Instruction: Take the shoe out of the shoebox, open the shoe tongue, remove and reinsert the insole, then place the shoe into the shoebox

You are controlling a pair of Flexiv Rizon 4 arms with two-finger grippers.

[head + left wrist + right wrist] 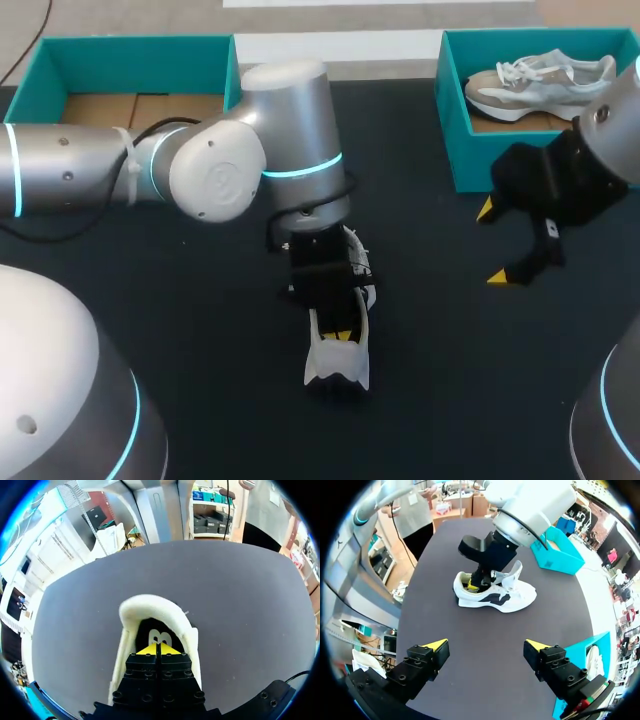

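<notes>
Sitting inside shoe (336, 367), left fingers (148, 650) pressed together, right fingers (434, 645) wide, well away

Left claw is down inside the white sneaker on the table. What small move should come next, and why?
Probably ease the left claw up slightly and watch the black insole. The claw is shut inside the white sneaker's opening, right over that insole; whether it pinches the insole is hidden. The right claw hangs open, apart from the shoe.

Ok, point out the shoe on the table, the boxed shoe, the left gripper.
shoe on the table (501, 600): right wrist view, side panel.
boxed shoe (545, 85): head view, upper.
left gripper (159, 649): left wrist view, between yellow tips.
</notes>
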